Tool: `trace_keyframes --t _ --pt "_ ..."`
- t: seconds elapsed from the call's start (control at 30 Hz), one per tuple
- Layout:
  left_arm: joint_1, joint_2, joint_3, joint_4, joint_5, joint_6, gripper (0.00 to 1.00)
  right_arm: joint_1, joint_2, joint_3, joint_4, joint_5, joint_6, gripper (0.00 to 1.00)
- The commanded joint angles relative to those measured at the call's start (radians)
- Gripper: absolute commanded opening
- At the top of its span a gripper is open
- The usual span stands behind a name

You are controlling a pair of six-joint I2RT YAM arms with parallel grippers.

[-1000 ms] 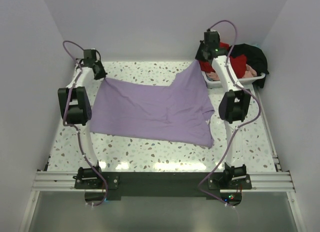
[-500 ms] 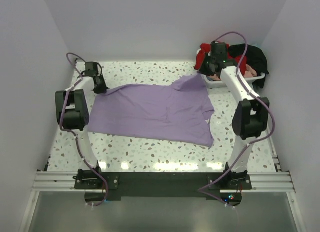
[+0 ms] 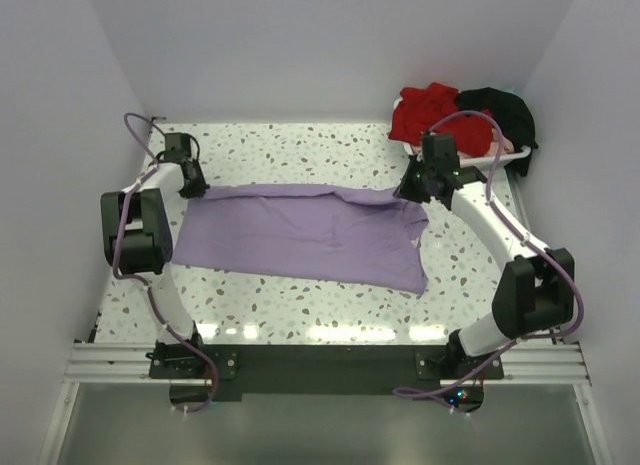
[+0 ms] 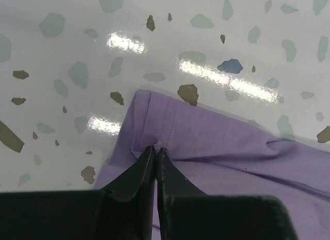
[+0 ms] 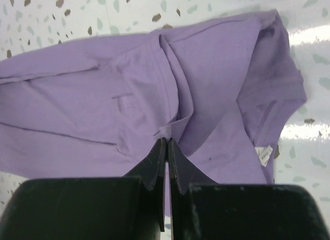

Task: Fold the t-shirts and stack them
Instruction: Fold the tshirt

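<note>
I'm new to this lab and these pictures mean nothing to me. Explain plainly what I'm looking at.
These are two robot arms bolted at the near edge of a speckled table. The wide picture comes from a camera above and behind them. The other two come from small cameras on each wrist, looking down past the claw. A purple shirt lies spread on the table. The left claw pinches its far left corner, and the right claw pinches a fold near its far right edge; both are closed on the cloth. In the far right corner a white tray holds a red shirt and a black shirt.
</note>
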State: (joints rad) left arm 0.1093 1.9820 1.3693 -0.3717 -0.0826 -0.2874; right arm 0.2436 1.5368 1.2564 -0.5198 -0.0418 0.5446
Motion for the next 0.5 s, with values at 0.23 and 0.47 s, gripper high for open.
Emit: trace_keyframes --t 0.23,0.47 --pt "0.036 -0.159 -0.119 0.085 -0.002 0.002 0.0 0.031 -0.208 -0.107 -0.08 0.039 0.048 0.0" --pt "0.038 -0.216 -0.139 0.099 0.006 0.002 0.0 0.034 -0.277 -0.127 -0.126 0.039 0.051 0.0"
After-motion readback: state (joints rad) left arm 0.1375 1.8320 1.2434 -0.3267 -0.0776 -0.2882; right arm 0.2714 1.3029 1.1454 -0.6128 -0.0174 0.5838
